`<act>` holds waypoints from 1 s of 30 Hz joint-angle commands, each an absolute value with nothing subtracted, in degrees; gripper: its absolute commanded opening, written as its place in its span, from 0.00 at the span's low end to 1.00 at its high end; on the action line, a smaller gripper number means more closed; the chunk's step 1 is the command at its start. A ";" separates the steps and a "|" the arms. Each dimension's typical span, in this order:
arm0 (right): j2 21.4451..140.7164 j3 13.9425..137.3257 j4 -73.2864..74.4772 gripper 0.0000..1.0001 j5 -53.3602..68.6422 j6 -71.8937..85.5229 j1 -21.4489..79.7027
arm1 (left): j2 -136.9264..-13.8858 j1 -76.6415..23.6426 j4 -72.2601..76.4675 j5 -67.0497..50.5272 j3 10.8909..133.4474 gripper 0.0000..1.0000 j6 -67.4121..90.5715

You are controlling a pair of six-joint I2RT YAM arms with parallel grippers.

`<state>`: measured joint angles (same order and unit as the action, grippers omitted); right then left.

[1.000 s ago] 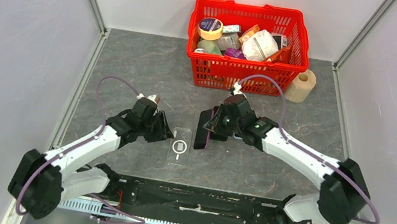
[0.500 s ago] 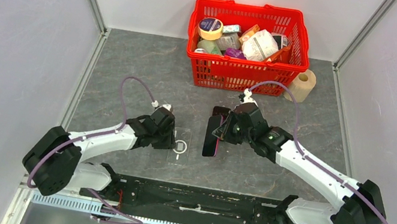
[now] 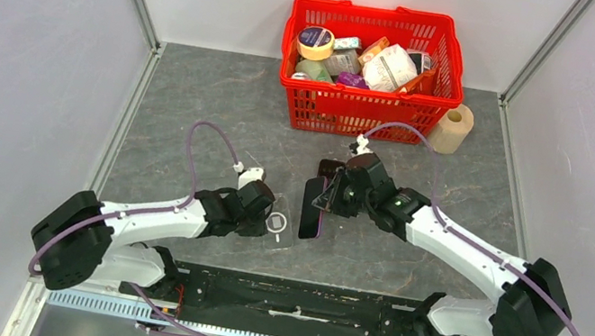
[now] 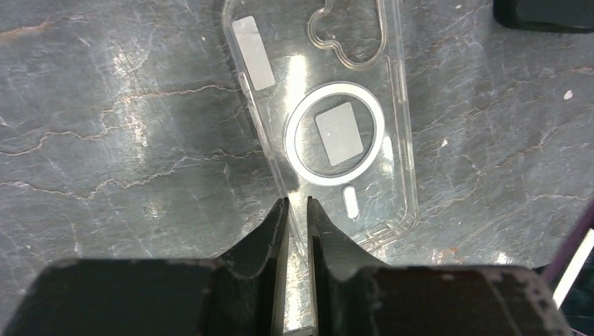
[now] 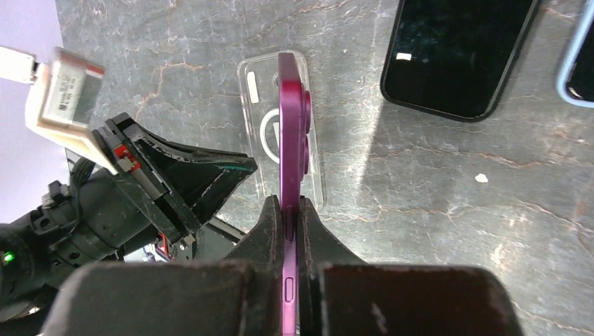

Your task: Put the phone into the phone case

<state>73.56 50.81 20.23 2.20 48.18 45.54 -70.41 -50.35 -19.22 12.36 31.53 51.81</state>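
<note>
Grip matters most with the purple phone (image 5: 291,140), which looks like a rigid, smooth-sided slab: probably fairly heavy for its thickness, slippery on its polished faces, and with a glass front that would not forgive a drop. The right tool (image 5: 291,210) is clamped across its front and back faces at the near end, holding it on edge with its long side running away from the wrist camera. That hold is secure against slipping, but it leaves most of the length cantilevered, so any twist would lever against the jaws. The phone hangs just over the right side of the clear phone case (image 4: 336,133), and the pictures do not show whether the two touch. The case lies open side up on the grey worktop (image 3: 196,96), thin, light and springy by the look of it, and likely to skate if pushed. The left tool (image 4: 294,210) has its jaws nearly together, pinching the case's thin side wall near the near corner, a sensible place since it pins the case without blocking the cavity. A black phone (image 5: 459,56) lies flat farther off, well apart from the work. Seating should call for laying the phone flat and pressing one edge in first, letting the rim flex around it.
</note>
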 commanded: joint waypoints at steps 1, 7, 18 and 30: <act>76.76 51.49 12.70 0.00 8.24 46.55 46.08 | -67.86 -51.06 -19.64 16.88 31.85 0.21 56.12; 84.58 55.85 10.90 0.00 10.55 42.76 48.58 | -63.33 -50.91 -26.20 23.48 33.84 0.36 55.96; 94.90 59.20 4.74 0.00 14.55 43.70 49.75 | -70.99 -46.28 -23.70 23.81 34.66 0.25 55.18; 98.85 58.21 1.00 0.00 14.76 45.46 49.75 | -77.64 -44.74 -15.46 18.19 34.81 0.19 52.92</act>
<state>98.08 56.36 5.74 12.58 44.07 49.41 -76.05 -44.99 -19.68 20.01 33.78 54.35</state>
